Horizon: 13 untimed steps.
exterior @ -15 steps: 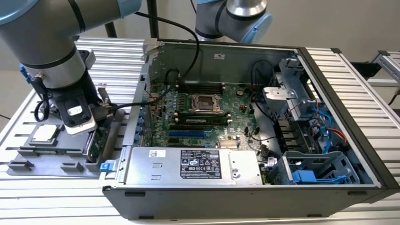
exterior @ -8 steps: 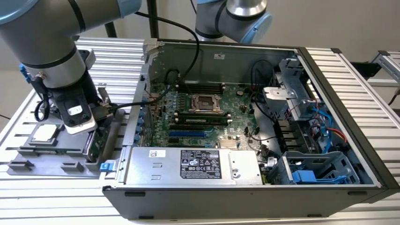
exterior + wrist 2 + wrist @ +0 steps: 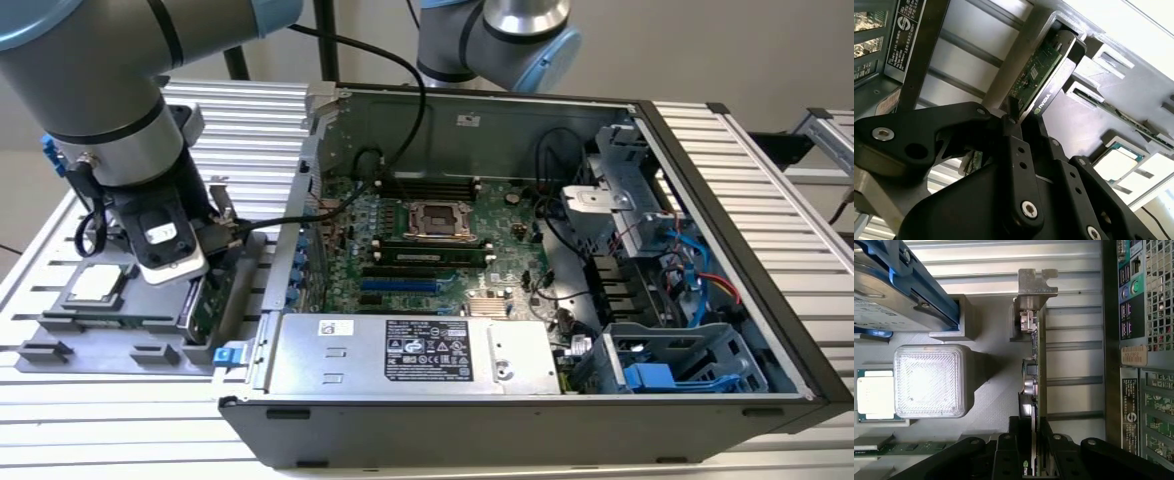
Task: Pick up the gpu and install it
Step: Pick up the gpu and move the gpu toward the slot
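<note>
Ext. view: gripper sits low over grey tray just outside PC case, gpu upright on edge there; second wrist view: thin green board w/ black shroud; first wrist view: silver bracket at far end, jaws clenched on gpu's edge.

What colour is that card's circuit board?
The gpu board is green, best in the second wrist view.

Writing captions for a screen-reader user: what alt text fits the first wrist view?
The claw grips the gpu edge-on, standing in a gray tray, silver bracket farthest from the claw. A blue-framed hard drive and the computer case flank it.
</note>
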Each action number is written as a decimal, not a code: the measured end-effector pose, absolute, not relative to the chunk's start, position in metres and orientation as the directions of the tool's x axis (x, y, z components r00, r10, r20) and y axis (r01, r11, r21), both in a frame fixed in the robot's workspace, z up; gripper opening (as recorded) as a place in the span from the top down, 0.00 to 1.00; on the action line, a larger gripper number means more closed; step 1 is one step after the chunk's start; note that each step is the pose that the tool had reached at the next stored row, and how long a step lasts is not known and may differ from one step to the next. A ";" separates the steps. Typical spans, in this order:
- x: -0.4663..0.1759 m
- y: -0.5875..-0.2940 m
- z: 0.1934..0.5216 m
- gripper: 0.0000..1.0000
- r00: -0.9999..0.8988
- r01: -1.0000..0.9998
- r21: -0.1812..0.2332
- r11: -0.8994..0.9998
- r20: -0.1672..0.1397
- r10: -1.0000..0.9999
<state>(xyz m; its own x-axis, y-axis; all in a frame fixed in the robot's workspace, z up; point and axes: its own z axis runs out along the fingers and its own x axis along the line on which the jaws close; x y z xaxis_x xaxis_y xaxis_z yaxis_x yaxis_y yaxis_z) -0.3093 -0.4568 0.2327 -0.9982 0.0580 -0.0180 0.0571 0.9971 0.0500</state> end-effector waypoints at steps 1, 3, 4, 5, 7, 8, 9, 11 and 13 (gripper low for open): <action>-0.309 -0.457 0.233 1.00 -0.998 0.057 0.050 0.997 -0.018 0.058; -0.309 -0.457 0.234 1.00 -0.998 0.057 0.050 0.997 -0.018 0.058; -0.309 -0.457 0.235 1.00 -0.998 0.057 0.050 0.997 -0.018 0.058; -0.309 -0.457 0.235 1.00 -0.998 0.057 0.050 0.997 -0.018 0.058; -0.309 -0.457 0.237 1.00 -0.998 0.057 0.050 0.997 -0.018 0.058; -0.309 -0.457 0.238 1.00 -0.998 0.057 0.051 0.997 -0.018 0.058; -0.309 -0.457 0.239 1.00 -0.998 0.057 0.051 0.997 -0.018 0.058; -0.309 -0.457 0.241 1.00 -0.998 0.057 0.051 0.997 -0.018 0.058; -0.309 -0.457 0.243 1.00 -0.998 0.057 0.051 0.997 -0.018 0.058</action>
